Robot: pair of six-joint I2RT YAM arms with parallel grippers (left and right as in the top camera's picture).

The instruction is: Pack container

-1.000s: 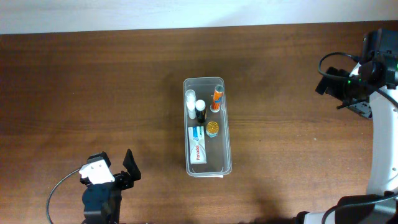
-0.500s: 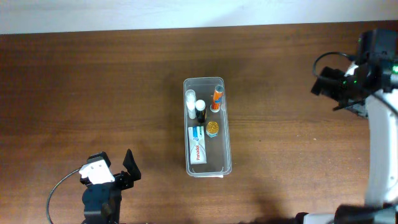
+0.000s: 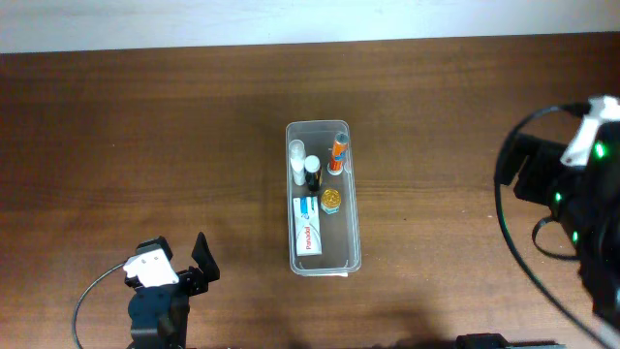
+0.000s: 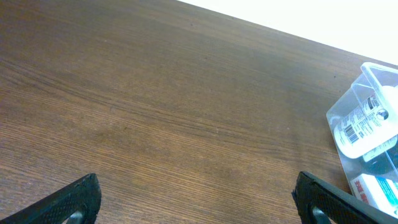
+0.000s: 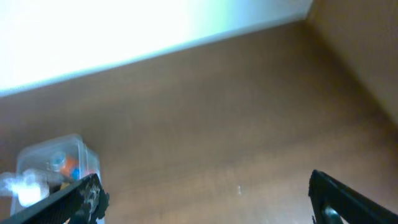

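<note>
The container (image 3: 335, 255) is a long clear plastic bin in the middle of the table. In it are a white bottle (image 3: 296, 150), a white-capped dark bottle (image 3: 312, 171), an orange bottle (image 3: 338, 150), a gold round item (image 3: 331, 200) and a white-and-blue box (image 3: 307, 225). My left gripper (image 4: 199, 202) is open and empty above bare wood at the front left, well apart from the bin (image 4: 379, 67). My right gripper (image 5: 208, 196) is open and empty at the right side, far from the bin (image 5: 53, 165), which shows blurred at its lower left.
The dark wooden table (image 3: 145, 126) meets a white wall along its far edge. A black cable (image 3: 92, 291) loops beside the left arm. The right arm (image 3: 567, 194) with its cables fills the right edge of the overhead view.
The right arm has risen and turned at the right edge. The left arm and the bin's contents have not moved.
</note>
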